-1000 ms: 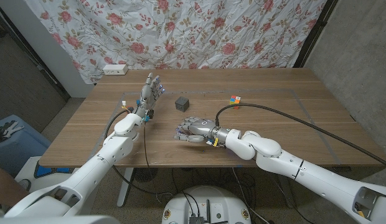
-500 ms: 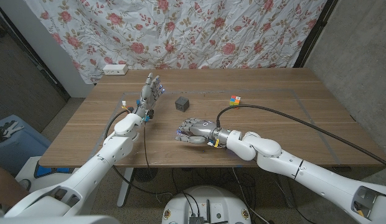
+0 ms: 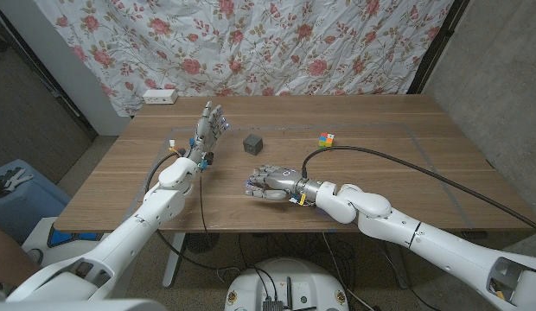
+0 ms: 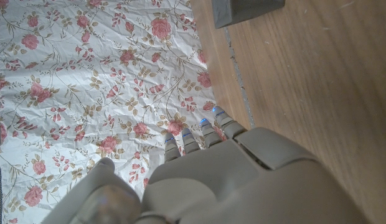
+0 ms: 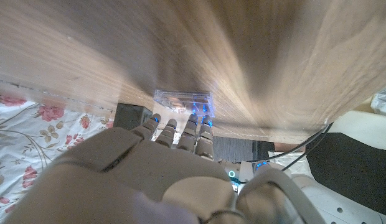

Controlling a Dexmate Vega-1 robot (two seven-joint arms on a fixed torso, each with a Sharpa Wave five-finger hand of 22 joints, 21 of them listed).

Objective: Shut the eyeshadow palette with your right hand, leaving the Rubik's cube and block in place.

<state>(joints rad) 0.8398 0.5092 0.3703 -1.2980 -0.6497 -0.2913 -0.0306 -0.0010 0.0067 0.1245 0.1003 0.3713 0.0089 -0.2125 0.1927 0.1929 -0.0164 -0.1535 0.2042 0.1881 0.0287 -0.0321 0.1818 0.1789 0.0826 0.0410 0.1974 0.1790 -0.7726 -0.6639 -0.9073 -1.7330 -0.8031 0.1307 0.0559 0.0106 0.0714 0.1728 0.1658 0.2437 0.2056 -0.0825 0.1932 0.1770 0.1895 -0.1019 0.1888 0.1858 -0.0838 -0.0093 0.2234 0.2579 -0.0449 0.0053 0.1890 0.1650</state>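
table: matt grained wood | palette: clear glossy plastic | backdrop: creased cloth

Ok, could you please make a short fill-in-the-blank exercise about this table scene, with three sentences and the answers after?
1. The right hand has its fingers over the eyeshado palette, while the left hand holds ____.
2. The dark grey block stands between the left hand and the ____.
3. Behind the wooden table hangs a cloth printed with ____.

Missing words: nothing; Rubik's cube; roses
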